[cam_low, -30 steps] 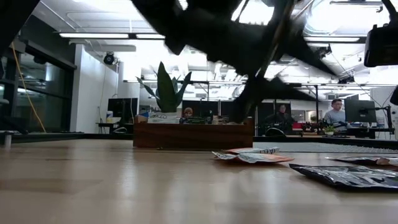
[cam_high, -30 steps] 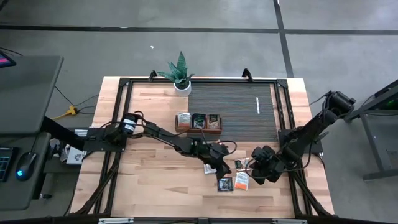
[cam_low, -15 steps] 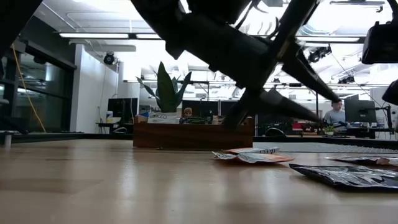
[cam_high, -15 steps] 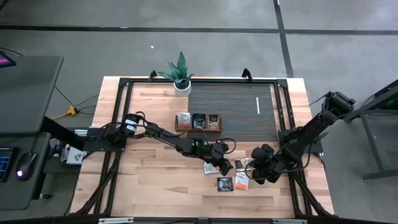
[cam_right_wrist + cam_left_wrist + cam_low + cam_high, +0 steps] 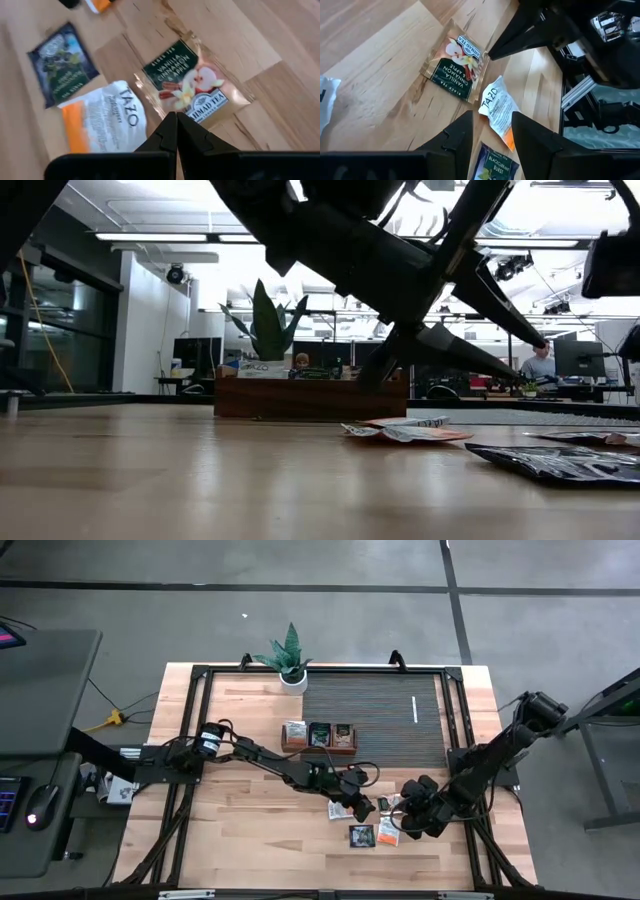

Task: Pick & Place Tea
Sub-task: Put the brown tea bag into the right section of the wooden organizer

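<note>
Several tea sachets lie flat on the wooden table. They are a gold-coloured vanilla-apple one (image 5: 454, 65) (image 5: 192, 87), a white-and-orange Tazo one (image 5: 497, 107) (image 5: 105, 120), a dark blackcurrant one (image 5: 494, 165) (image 5: 362, 835) and a white one (image 5: 338, 810). My left gripper (image 5: 492, 132) (image 5: 365, 808) hovers open above them, slanting down, with nothing between its fingers. My right gripper (image 5: 176, 125) (image 5: 398, 818) is shut, its tips at the vanilla-apple sachet's edge. The wooden tray (image 5: 320, 735) holds tea sachets in its three compartments. My right gripper points its shut fingertips (image 5: 492, 50) down at a slant onto the corner of the vanilla-apple sachet (image 5: 481, 56), which lies flat on the table. Whether the tips touch it, I cannot tell.
A potted plant (image 5: 290, 660) stands at the far edge. A dark ribbed mat (image 5: 390, 720) covers the far right of the table. A black frame (image 5: 455, 755) runs around the work area. Bare wood lies to the near left (image 5: 250, 840).
My left gripper has rolled about its own pointing line without leaving its place; in the low view its two fingers now show spread apart. The sachets lie as before.
</note>
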Controlling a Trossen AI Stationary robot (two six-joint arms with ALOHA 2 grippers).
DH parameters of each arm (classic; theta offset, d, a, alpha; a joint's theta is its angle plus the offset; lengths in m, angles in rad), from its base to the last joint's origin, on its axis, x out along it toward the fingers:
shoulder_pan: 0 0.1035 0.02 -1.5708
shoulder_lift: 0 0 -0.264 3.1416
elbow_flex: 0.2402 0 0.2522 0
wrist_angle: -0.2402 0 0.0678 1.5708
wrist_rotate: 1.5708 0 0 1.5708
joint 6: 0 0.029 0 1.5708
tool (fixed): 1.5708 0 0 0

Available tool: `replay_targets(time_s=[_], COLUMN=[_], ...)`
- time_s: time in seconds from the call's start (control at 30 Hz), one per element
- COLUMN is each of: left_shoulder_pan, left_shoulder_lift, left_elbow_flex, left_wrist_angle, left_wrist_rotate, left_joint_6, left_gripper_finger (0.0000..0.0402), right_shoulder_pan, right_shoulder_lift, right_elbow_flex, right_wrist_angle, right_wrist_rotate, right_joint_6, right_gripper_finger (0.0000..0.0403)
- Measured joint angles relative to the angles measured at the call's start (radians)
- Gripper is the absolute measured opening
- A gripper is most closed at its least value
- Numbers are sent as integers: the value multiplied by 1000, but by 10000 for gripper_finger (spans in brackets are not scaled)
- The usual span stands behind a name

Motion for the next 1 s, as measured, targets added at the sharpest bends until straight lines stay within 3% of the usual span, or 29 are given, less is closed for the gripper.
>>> replay_targets(time_s=[0.43,0.73,1.0], left_shoulder_pan=[0,17,67], left_shoulder_lift=[0,0,0], left_elbow_flex=[0,0,0], left_wrist_angle=[4,4,0], left_wrist_rotate=[-1,-24,31], left_joint_6=[-61,-195,-230], left_gripper_finger=[133,133,134], right_shoulder_pan=[-1,0,0], right_shoulder_lift=[141,146,148], right_elbow_flex=[6,4,2], right_wrist_angle=[66,68,75], right_wrist_rotate=[-81,-64,-60], right_joint_6=[115,160,160], right_gripper_finger=[0,0,0])
